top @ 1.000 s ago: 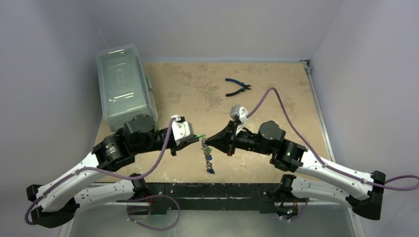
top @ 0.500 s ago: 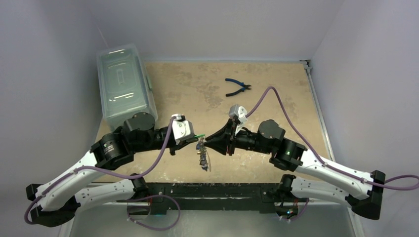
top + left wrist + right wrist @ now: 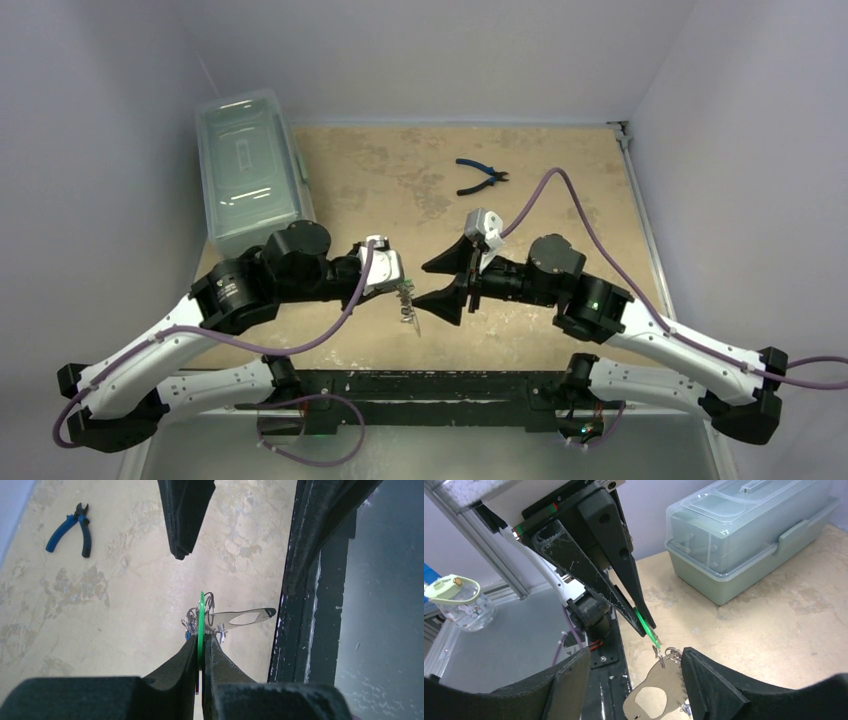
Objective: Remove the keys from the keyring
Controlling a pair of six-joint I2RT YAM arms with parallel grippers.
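Observation:
My left gripper is shut on a thin green tag, and the whole bunch hangs from that tag above the table. The bunch is small wire rings, tiny keys and the flat pale keyring with its oval hole. From above it is a small cluster between the two arms. My right gripper is open, one finger on either side of the keyring, close to it; I cannot tell whether a pad touches it. The left gripper's tips pinch the green tag just above.
Blue-handled pliers lie at the far middle of the tan table. A clear lidded box stands at the far left. The black front rail runs along the near edge of the table. A small bottle stands off the table.
My right gripper went from shut at the bunch to open. The left gripper moved down slightly, still carrying the bunch by the green tag.

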